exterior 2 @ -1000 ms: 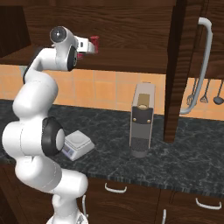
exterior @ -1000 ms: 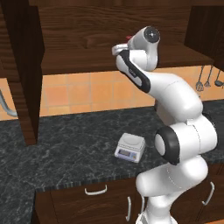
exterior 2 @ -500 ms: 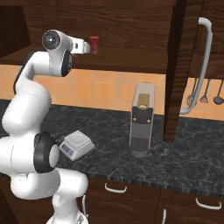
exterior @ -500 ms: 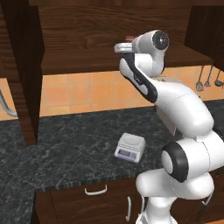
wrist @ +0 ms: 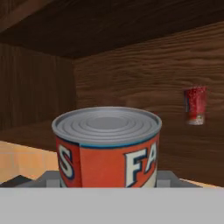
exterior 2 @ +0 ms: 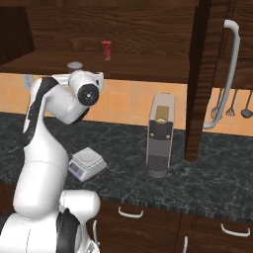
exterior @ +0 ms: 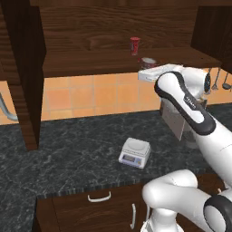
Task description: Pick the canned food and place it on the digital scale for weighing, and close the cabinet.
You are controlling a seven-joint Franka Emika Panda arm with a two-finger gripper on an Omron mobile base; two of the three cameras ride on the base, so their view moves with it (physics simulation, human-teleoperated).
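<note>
**Canned food in front of the shelf, between the end effector's fingers**

The canned food (wrist: 107, 146), a short cylindrical tin with a red label, white lettering and a ribbed silvery lid, is held in front of the cabinet's (exterior: 118, 41) dark brown wooden shelf, seen close up in the hand view. The end effector (exterior: 146, 71) is near shelf height and holds the tin between its fingers. A slim red tapered cup (exterior: 134, 45) stands farther back on the shelf, near the rear wall. Below, the small flat white-grey digital scale (exterior: 134, 152) rests on the dark speckled tabletop (exterior: 68, 154), near its front edge. A grey boxy coffee machine (exterior 2: 160, 133) stands beside the open cabinet door with its long silver bar handle (exterior 2: 228, 74).
</note>
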